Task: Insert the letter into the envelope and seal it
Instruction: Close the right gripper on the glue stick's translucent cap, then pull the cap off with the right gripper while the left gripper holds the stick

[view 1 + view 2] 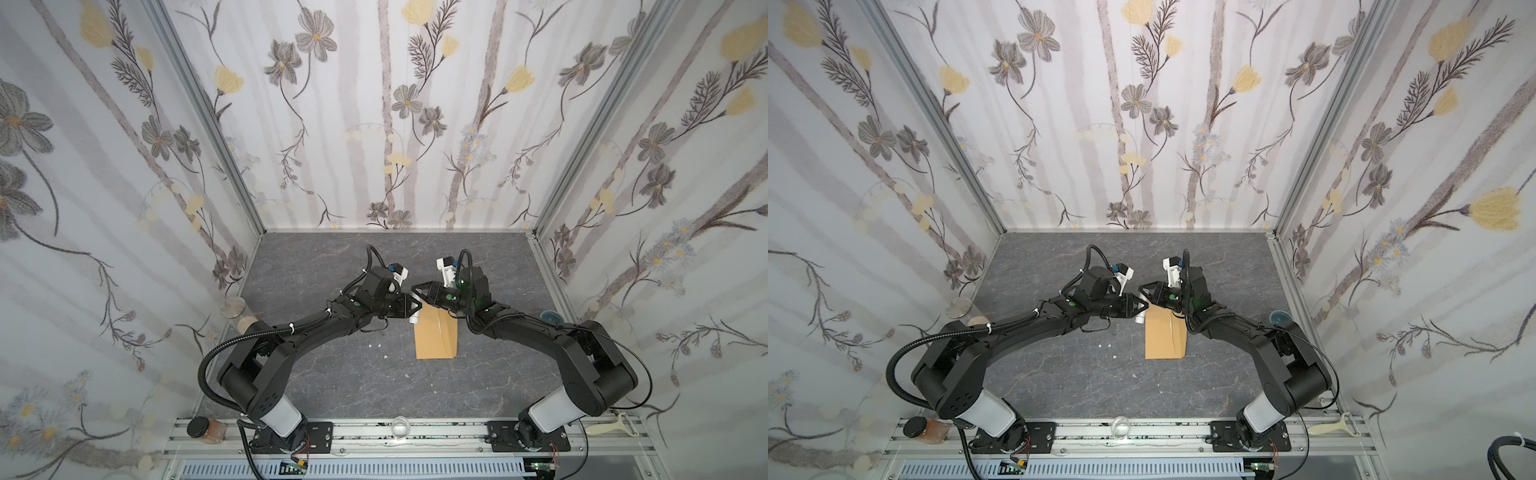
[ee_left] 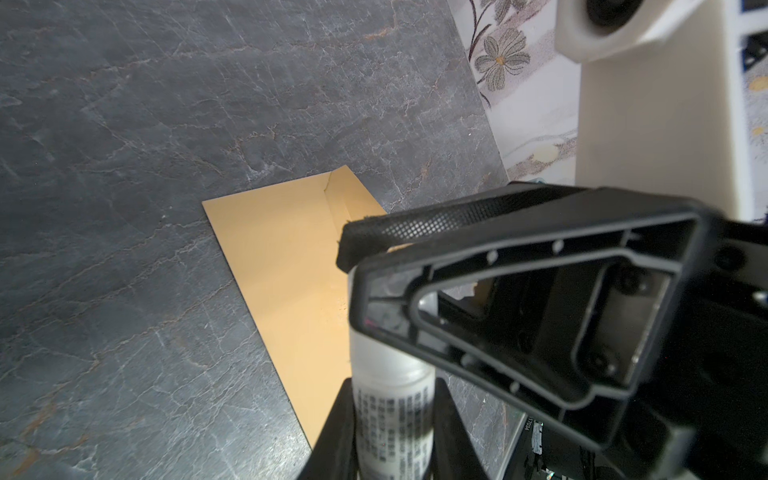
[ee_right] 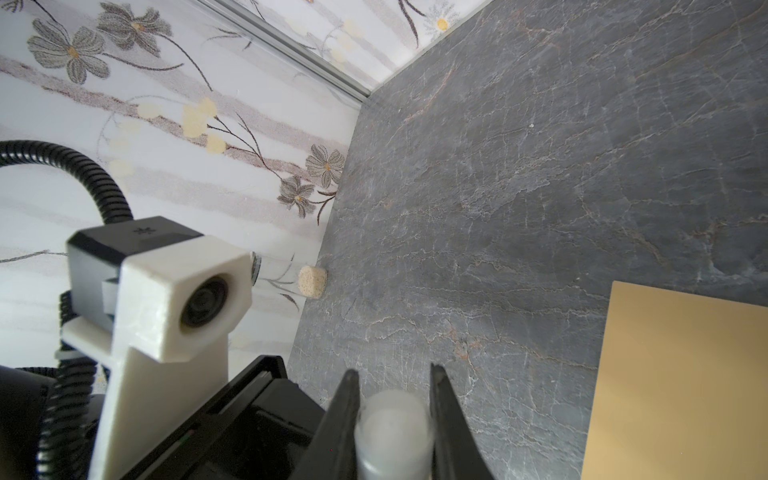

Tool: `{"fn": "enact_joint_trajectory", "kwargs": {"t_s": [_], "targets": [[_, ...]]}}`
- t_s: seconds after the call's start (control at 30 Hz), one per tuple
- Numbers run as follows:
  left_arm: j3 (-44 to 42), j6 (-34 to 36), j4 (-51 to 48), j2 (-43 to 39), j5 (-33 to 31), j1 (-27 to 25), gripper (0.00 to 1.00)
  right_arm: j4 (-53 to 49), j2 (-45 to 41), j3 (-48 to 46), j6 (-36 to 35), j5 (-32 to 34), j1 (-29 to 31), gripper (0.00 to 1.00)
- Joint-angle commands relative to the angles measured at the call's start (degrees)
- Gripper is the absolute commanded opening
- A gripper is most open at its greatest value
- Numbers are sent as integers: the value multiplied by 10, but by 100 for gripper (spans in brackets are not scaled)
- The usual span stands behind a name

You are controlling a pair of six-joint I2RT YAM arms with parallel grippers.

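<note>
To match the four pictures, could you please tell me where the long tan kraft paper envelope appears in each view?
In a top view: the long tan kraft paper envelope lies just right of centre.
In a top view: the envelope sits near centre.
Left wrist: envelope flat beyond the white cylindrical glue stick.
Right wrist: envelope cut by the frame edge, beside that stick.
Shared landmark: the glue stick between the jaws.

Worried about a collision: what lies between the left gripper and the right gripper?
A small white cylindrical glue stick, pinched by the left gripper and the right gripper alike, as both wrist views show; no bare gap.
</note>
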Motion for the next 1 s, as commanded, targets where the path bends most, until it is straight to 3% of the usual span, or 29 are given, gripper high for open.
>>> {"fn": "enact_joint_trajectory", "kwargs": {"t_s": [0.0, 0.53, 0.87, 0.97], "targets": [[-3, -1, -7, 2, 78, -10, 0, 15, 8, 12, -19, 48, -6, 4], [-15, -9, -7, -3, 70, -14, 0, -14, 9, 25, -40, 54, -28, 3], [-15, -15, -8, 0, 36, -7, 0, -123, -4, 17, -91, 73, -108, 4], [-13, -15, -8, 1, 37, 2, 0, -163, -9, 9, -102, 89, -132, 8]]}}
